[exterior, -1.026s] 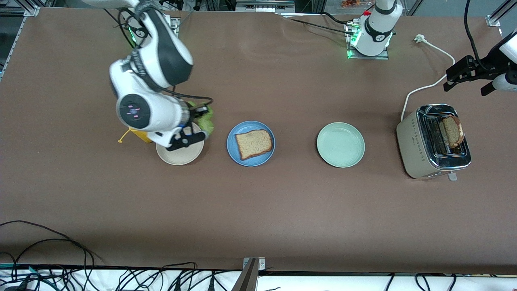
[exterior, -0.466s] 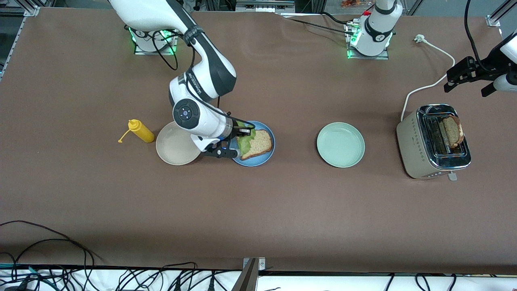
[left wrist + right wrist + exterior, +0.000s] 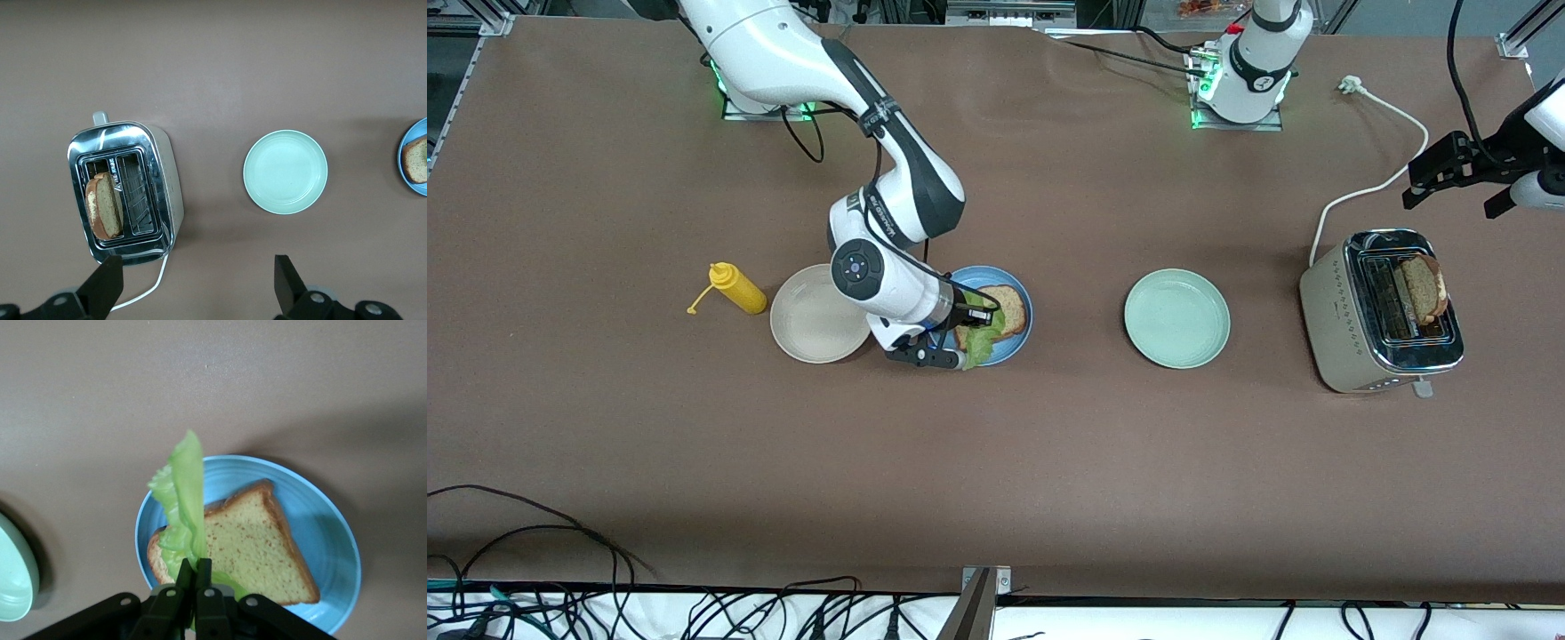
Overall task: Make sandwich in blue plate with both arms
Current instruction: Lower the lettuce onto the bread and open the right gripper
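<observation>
The blue plate [image 3: 1021,338] holds one slice of toasted bread [image 3: 1007,310]. My right gripper [image 3: 969,336] is shut on the green lettuce leaf [image 3: 980,347] and holds it over the bread and the plate's rim nearer the front camera. In the right wrist view the lettuce [image 3: 188,500] hangs from the shut fingers [image 3: 193,577] over the bread [image 3: 257,550] on the plate [image 3: 330,540]. The second bread slice [image 3: 1424,286] stands in the toaster [image 3: 1352,329]. My left gripper [image 3: 1449,169] is open and empty, up above the table beside the toaster; its view shows the toaster [image 3: 157,180] and bread [image 3: 101,207].
A cream-white plate [image 3: 818,313] lies beside the blue plate toward the right arm's end, with a yellow squeeze bottle [image 3: 736,288] past it. A mint-green plate [image 3: 1176,318] lies between the blue plate and the toaster. The toaster's white cord [image 3: 1369,191] runs across the table.
My right arm has carried the lettuce from the cream-white plate over to the blue plate and lowered it onto the bread. The left arm barely moved.
</observation>
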